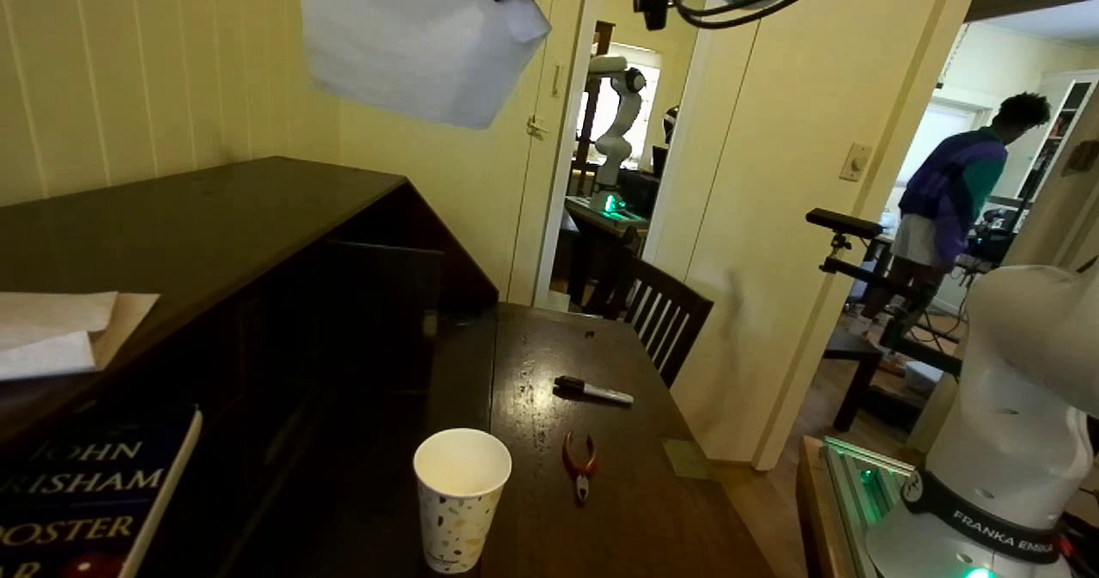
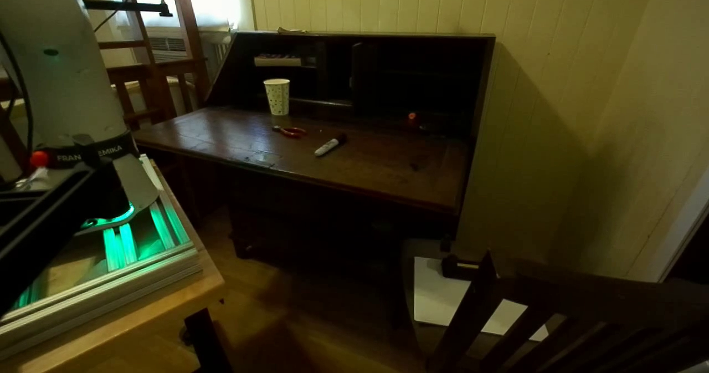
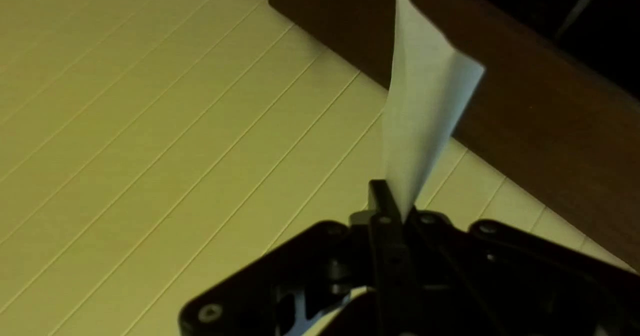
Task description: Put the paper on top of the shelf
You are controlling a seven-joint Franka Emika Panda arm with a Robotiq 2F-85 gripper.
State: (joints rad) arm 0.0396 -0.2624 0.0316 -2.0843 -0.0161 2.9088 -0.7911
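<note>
Hand (image 3: 400,210) aloft, fingertips (image 3: 379,193) close together, lower white arm (image 1: 992,428) upright.

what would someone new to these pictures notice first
Probably the big white paper, pinched in the gripper and hanging in the air at the top of an exterior view, with the dark shelf lower in that picture. Next, likely the pale speckled cup, standing bright on the dark table. The robot's base also catches the eye with its green glow in both exterior views.
</note>
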